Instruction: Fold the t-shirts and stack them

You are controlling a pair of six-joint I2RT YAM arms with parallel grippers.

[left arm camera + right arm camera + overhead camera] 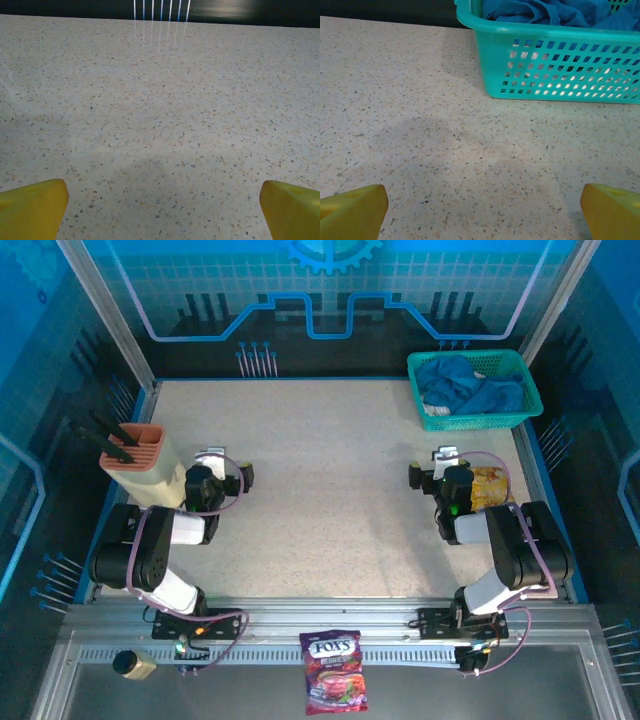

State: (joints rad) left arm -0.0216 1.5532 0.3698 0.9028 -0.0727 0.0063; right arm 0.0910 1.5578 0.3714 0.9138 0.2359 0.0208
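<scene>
Left to right: a salmon-coloured holder of dark tools stands at the counter's left edge, apparently parked clear of the working area. Just beside it the left arm is folded low, its jaws released, yellow fingertips spread wide over bare counter and grasping nothing. This looks like a rest pose before the first reach. A purple sweet bag lies on the metal rail in front, between the two bases. The right arm mirrors the left, jaws likewise spread and empty, with a yellowish packet close beside it. The blue t-shirt lies crumpled in the teal mesh basket at the far right corner, well apart from both arms and not yet folded. Pale patches show through the mesh, though whether they are a white shirt cannot be told. The counter is pale speckled stone, flat and uncluttered at its centre, suiting cloth spreading. Blue-lit printed panels in a metal frame enclose it.
</scene>
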